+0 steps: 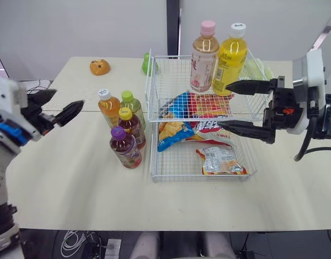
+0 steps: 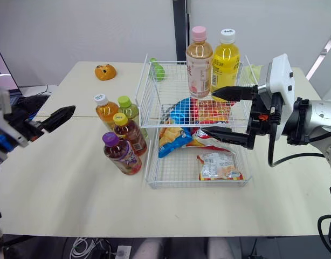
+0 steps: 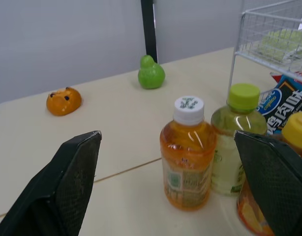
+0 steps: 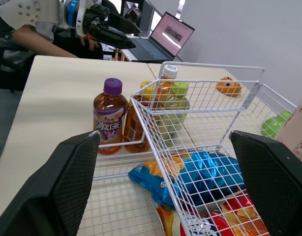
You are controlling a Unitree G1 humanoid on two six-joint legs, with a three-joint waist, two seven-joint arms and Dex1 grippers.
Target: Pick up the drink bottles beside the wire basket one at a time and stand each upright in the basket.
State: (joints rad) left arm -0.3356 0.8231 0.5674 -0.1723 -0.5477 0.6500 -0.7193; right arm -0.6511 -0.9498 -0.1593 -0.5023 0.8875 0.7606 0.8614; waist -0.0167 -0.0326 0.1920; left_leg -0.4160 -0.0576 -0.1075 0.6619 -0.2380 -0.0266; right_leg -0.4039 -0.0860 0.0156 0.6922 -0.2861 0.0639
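Pale worktop (image 1: 74, 189) carries a white 2-tier wire basket (image 1: 176, 178): upper tier has a pink-cap bottle (image 1: 204, 59) and a yellow bottle (image 1: 230, 59) upright at the back, lower tier holds crinkly snack bags (image 1: 173, 132) + a small packet (image 1: 219, 161). Four more stand upright in a tight cluster just beside the basket's left side, i.e. white-cap bottle (image 1: 108, 107), green-cap bottle (image 1: 131, 105), yellow-cap bottle (image 1: 131, 125), purple-cap bottle (image 1: 125, 148), w/ bare worktop in front and to the left. Right pincer (image 1: 222, 106) gapes wide, empty, at the basket's right side; left pincer (image 1: 69, 97) is spread wide too, empty, left of the cluster, not touching.
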